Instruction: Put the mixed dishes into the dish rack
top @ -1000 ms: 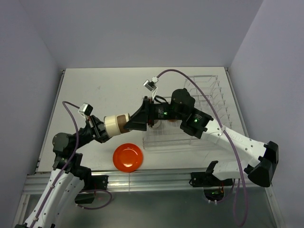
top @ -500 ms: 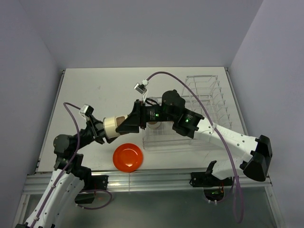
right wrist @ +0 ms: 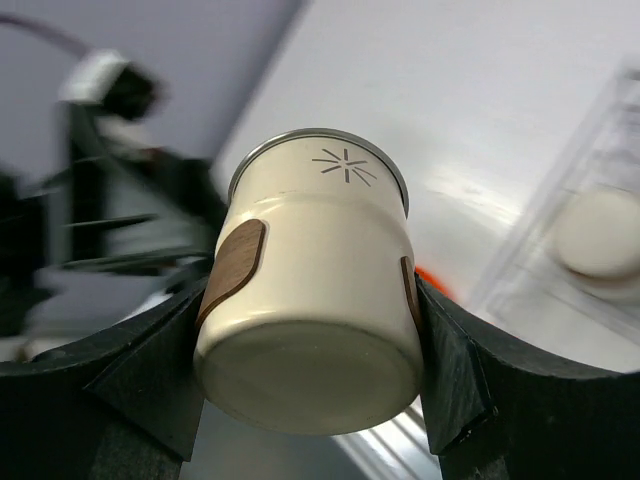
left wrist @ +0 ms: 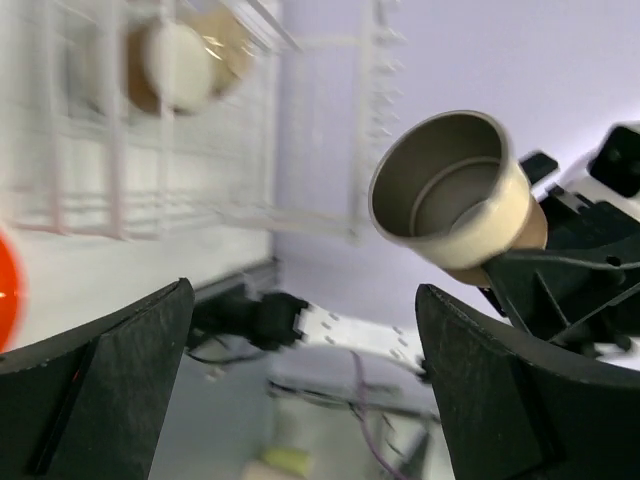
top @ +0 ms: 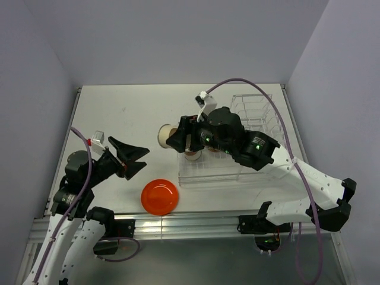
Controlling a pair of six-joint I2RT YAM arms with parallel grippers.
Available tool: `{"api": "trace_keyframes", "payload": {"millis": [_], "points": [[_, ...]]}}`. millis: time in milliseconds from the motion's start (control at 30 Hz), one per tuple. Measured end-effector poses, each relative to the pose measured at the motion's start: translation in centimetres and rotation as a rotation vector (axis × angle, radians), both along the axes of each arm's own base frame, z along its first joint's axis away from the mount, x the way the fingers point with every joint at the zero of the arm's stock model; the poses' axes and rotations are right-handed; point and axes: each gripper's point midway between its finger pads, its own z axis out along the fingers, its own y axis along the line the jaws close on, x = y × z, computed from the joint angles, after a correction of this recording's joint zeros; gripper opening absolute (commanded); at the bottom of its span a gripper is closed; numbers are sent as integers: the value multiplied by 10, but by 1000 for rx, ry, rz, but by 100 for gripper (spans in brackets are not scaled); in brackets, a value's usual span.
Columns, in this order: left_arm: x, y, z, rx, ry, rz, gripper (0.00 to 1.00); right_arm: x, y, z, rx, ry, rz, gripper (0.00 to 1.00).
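The small cream cylindrical cup with brown side patches and a thin metal rim (right wrist: 310,300) is held off the table, tipped on its side. Its flat base faces the right wrist camera and its open grey mouth faces the left arm. The right pincer (top: 173,138) clamps it from both sides, one black finger (right wrist: 150,375) pressed against each flank just below a brown patch. From above, the cup hangs just left of the large clear-plastic wire-frame dish rack (top: 264,119), over bare table and outside the rack's outline. A second cup of the same kind (left wrist: 175,65) lies in the flat basket part of the rack, its round pale base turned toward the left wrist camera (what else sits beside it under the right arm is too hidden to tell). The left pincer (top: 141,159) stands well apart from the held cup, spread wide with nothing between its fingers, its opening pointed toward the cup's mouth. The flat round orange-red plate (top: 160,196) lies on the white table (top: 130,113) near the front edge, just to the right of the left pincer and touching neither pincer nor rack.
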Motion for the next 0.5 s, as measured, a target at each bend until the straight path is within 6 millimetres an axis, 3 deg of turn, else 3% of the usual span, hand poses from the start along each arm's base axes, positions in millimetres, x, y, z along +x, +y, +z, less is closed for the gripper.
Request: {"api": "trace_keyframes", "payload": {"millis": [100,200,367,500], "points": [[10,16,-11,139,23,93,99,23,-28,-29,-172,5,-157,0],[16,28,-38,264,81,142,99,39,-47,-74,-362,45,-239,0],[24,42,-86,437,207,160,99,53,-62,-147,-627,133,-283,0],[26,52,-117,548,286,163,99,56,-71,-178,-743,176,-289,0]]}}
